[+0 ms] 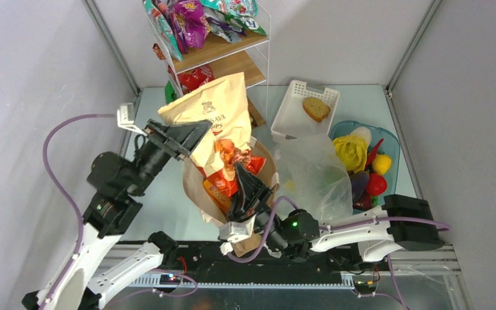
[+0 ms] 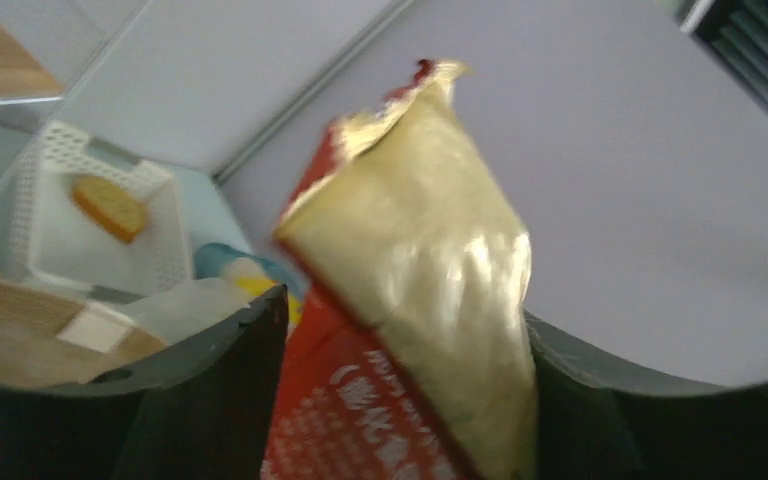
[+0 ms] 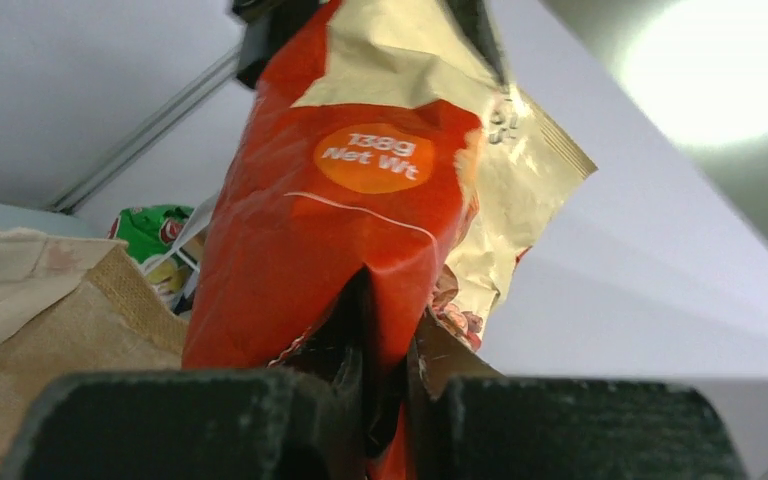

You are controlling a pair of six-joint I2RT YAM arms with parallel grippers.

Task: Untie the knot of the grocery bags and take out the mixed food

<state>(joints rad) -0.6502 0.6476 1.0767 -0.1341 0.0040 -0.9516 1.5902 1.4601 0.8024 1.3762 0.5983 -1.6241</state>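
You are holding the packet point(image 1: 218, 119) between both arms, raised over the open paper bag point(image 1: 197, 184). Its long axis is running from the right gripper point(image 3: 388, 350) at the lower end, up and leftward to the left gripper point(image 2: 405, 310) at the top edge. The right jaws are pinching narrowly on the bottom seam. The left fingers are standing apart with the packet filling the gap, and you cannot tell whether they are gripping it. By my judgement the right arm is carrying it, so the lift out is turning on that one pinch. The packet is looking like crinkly foil, orange-red on one face and pale gold on the other, puffy and likely slippery. Another orange item is sitting in the bag beneath.
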